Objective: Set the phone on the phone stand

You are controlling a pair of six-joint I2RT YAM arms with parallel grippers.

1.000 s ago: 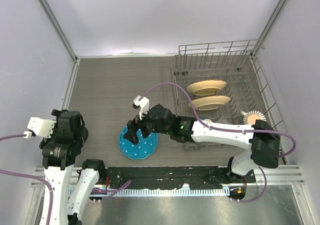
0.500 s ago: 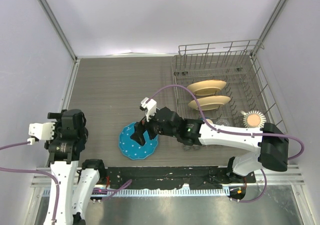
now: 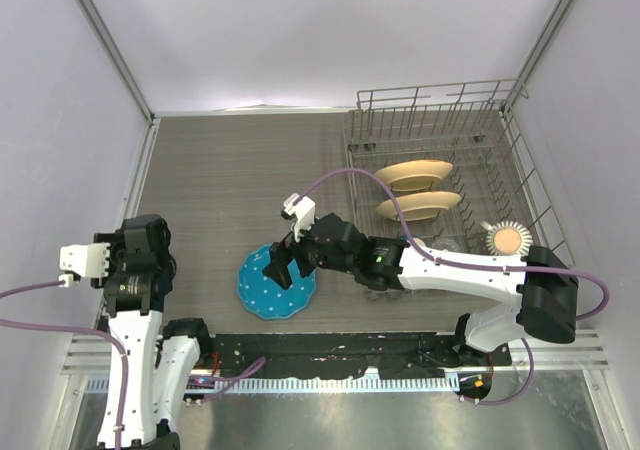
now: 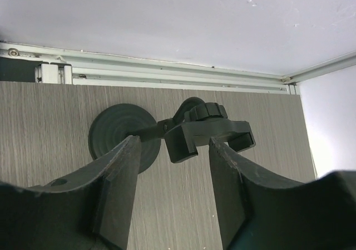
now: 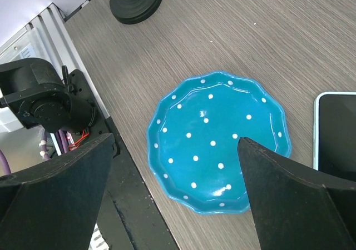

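The phone stand [image 4: 208,132] is black, with a round disc base [image 4: 119,133] and a cradle on top. It stands on the table just past my left gripper [image 4: 173,141], whose jaws are apart with part of the stand showing between them and the cradle's lower edge level with the tips. In the top view the left gripper [image 3: 135,260] hides the stand. Only the light blue rim and black screen of the phone [image 5: 336,136] show, at the right edge of the right wrist view, flat beside the plate. My right gripper [image 5: 177,141] hangs wide open over the blue dotted plate [image 5: 217,139].
The blue plate [image 3: 262,290] lies near the front edge under the right gripper [image 3: 283,267]. A wire dish rack [image 3: 520,185] at the back right holds two cream plates [image 3: 413,175]. The stand's base [image 5: 136,0] and the left arm's base [image 5: 39,100] show beyond the plate.
The left arm has shifted a little over the stand. The right arm has drawn back a little to the right over the plate and has held still for the last half second.
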